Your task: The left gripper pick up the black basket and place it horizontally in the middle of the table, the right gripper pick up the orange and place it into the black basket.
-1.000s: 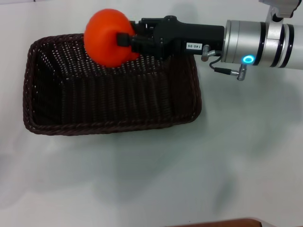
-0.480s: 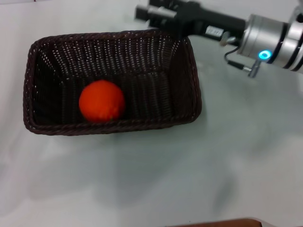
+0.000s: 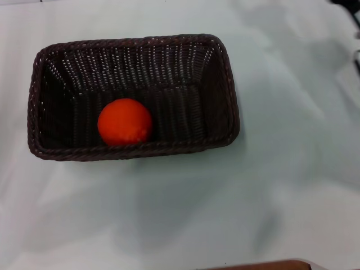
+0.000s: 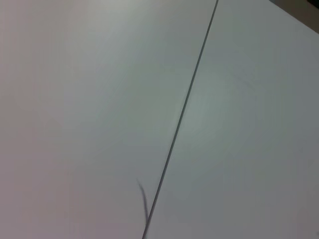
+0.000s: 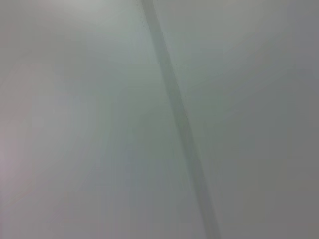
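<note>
One orange [image 3: 125, 122] lies inside the black basket [image 3: 133, 53], against its near long wall and left of centre. The basket sits lengthwise across the white table [image 3: 281, 185]. Neither gripper appears in any view, so whether their fingers are apart or together cannot be told.

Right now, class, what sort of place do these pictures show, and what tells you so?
Probably a robot test bench or lab tabletop, not a home kitchen. A plain white table carries only a black basket with one orange inside, a staged setup. The wrist views show just bare white surface crossed by a thin seam.
</note>
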`<act>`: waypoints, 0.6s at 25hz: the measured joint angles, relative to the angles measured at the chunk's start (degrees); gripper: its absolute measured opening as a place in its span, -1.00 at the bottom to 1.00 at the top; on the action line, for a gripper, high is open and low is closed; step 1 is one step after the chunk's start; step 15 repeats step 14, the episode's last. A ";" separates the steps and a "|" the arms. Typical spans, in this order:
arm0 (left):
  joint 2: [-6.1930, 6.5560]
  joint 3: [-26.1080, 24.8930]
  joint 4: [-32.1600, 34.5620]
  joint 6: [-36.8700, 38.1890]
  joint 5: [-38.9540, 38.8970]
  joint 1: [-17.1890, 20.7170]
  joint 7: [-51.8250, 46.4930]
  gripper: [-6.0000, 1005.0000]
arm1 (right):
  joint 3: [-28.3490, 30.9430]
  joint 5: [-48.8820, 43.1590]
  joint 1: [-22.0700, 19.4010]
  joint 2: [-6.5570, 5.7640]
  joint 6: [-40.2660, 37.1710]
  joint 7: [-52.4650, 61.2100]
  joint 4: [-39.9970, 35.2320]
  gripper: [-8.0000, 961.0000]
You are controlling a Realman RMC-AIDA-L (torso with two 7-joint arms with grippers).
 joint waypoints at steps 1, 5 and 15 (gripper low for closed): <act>-0.03 -0.06 -0.02 0.01 0.00 0.08 0.01 0.32 | 1.11 2.38 -0.54 -0.01 -1.15 -2.36 1.01 0.66; -0.07 -0.09 -0.32 0.01 0.00 0.16 0.22 0.32 | 5.78 8.63 -2.03 -0.01 -3.54 -8.11 3.82 0.66; -0.09 -1.05 -1.23 -0.40 0.01 -0.06 0.42 0.32 | 12.77 11.44 -4.84 -0.05 -2.90 -9.20 4.31 0.66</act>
